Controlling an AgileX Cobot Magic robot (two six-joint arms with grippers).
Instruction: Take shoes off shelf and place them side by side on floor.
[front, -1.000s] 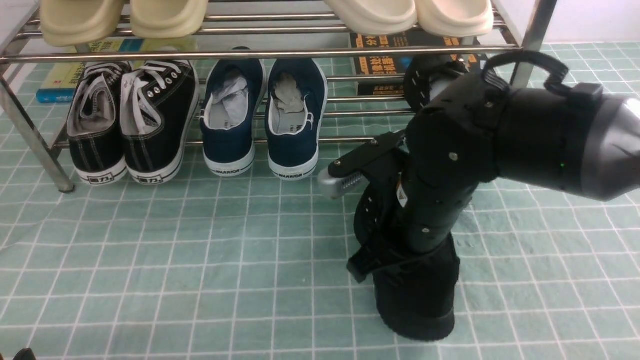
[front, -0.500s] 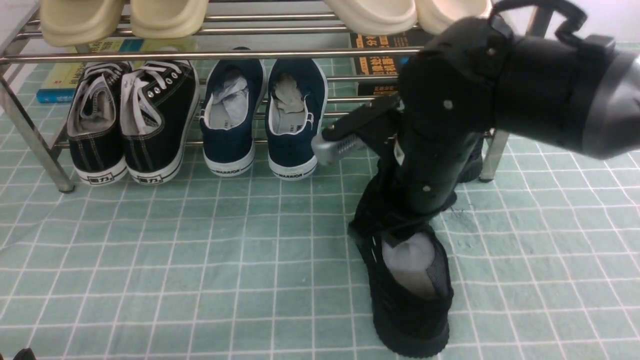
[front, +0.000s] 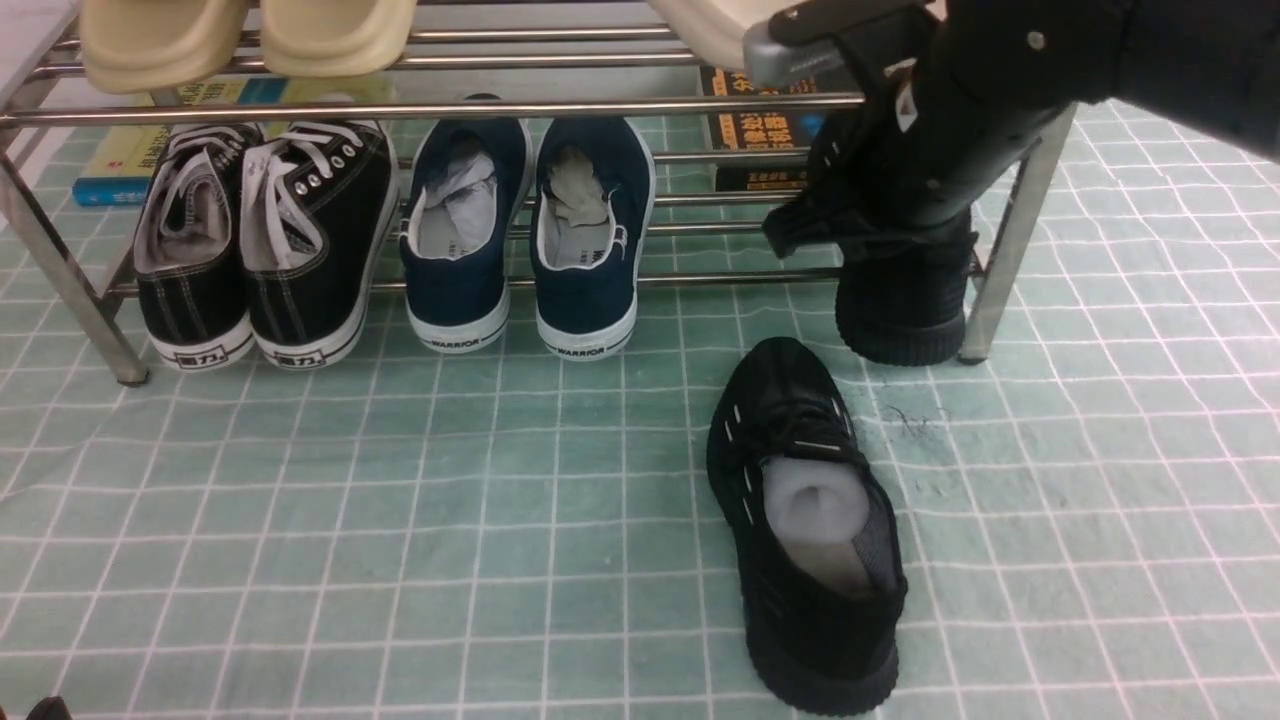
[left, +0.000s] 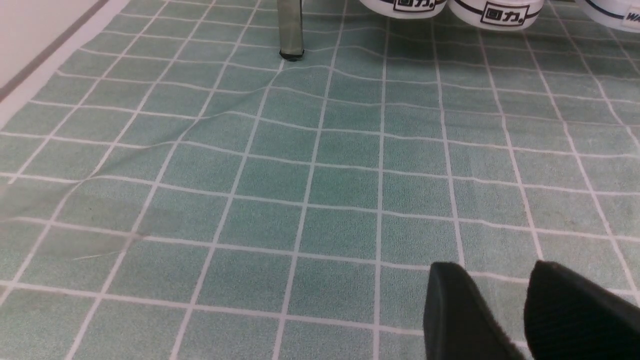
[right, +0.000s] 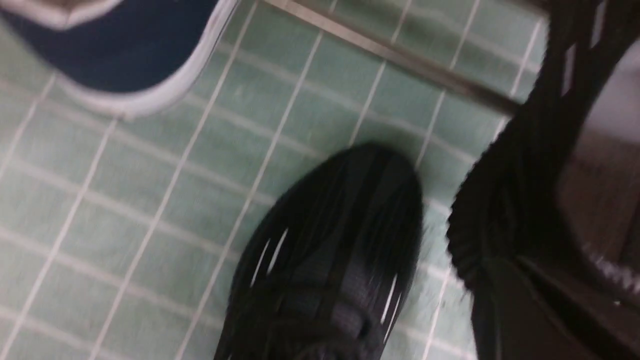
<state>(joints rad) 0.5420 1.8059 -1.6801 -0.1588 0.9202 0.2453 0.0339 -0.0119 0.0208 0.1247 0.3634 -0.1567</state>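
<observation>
Showing mostly bare floor (left: 280, 165), the left claw (left: 505, 310) misses most of the shoes (front: 810, 520).

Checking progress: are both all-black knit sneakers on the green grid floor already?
No: one all-black knit sneaker lies on the green grid floor, the other sneaker remains on the steel rack.

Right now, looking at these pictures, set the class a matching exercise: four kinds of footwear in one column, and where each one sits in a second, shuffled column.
Column one:
1. all-black shoe with grey stuffing
2. navy slip-ons
3. cream slippers
4. black canvas sneakers with white laces

Column two:
A. upper tier of the shelf
B. on the floor, out in front of the shelf
C. lower tier, far left
D. lower tier, middle

Pairs: 1-B, 2-D, 3-A, 4-C
</observation>
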